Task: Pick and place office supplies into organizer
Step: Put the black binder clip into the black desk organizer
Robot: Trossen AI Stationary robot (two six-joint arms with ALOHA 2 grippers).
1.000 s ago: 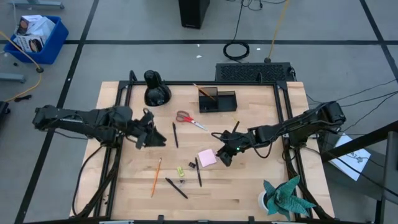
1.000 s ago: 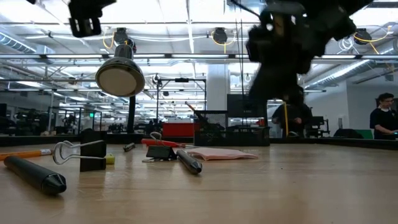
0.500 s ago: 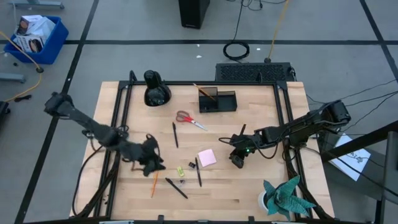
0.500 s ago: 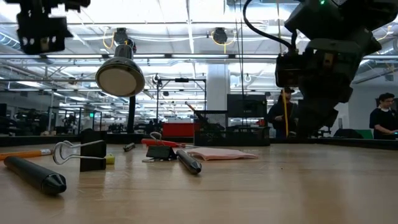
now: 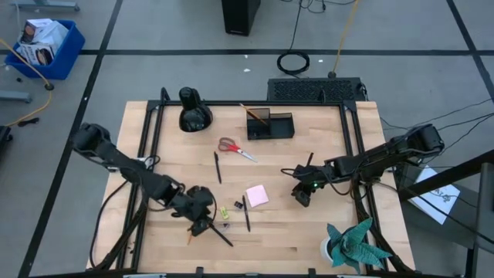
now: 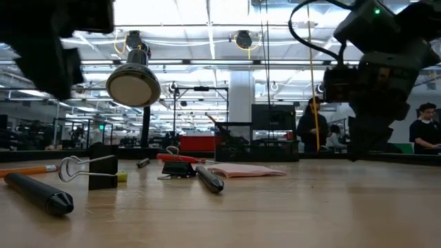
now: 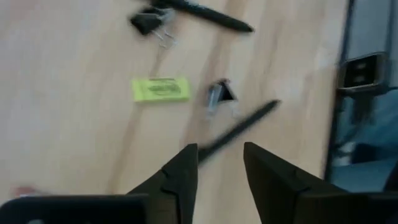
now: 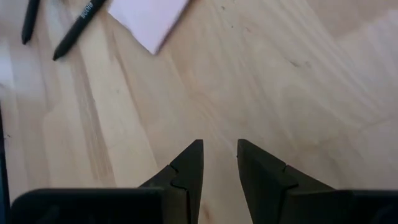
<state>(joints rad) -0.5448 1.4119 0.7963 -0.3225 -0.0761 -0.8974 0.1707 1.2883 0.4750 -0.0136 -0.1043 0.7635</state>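
My left gripper (image 5: 203, 222) is open, low over the table's near-left part. In its wrist view its fingertips (image 7: 221, 155) frame one end of a thin black pen (image 7: 239, 127) without touching it. A yellow-green bit (image 7: 160, 89) and a small black clip (image 7: 217, 93) lie just beyond. My right gripper (image 5: 301, 194) is open over bare wood, right of the pink sticky-note pad (image 5: 257, 195). Red-handled scissors (image 5: 235, 148) lie flat mid-table. The black organizer (image 5: 270, 123) stands at the far edge. Most of the pencil is hidden under my left gripper.
Two more black pens (image 5: 218, 167) (image 5: 245, 214) lie flat near the centre. A rounded black bulbous object (image 5: 193, 112) stands at the far left, and a teal paper plant (image 5: 351, 243) at the near right corner. Bare wood lies around my right gripper (image 8: 219, 149).
My left gripper has swung from the table's left middle toward the near edge and the right, coming down over the pen and small bits. My right gripper has drawn back from the pink pad toward the right edge. Nothing on the table has moved.
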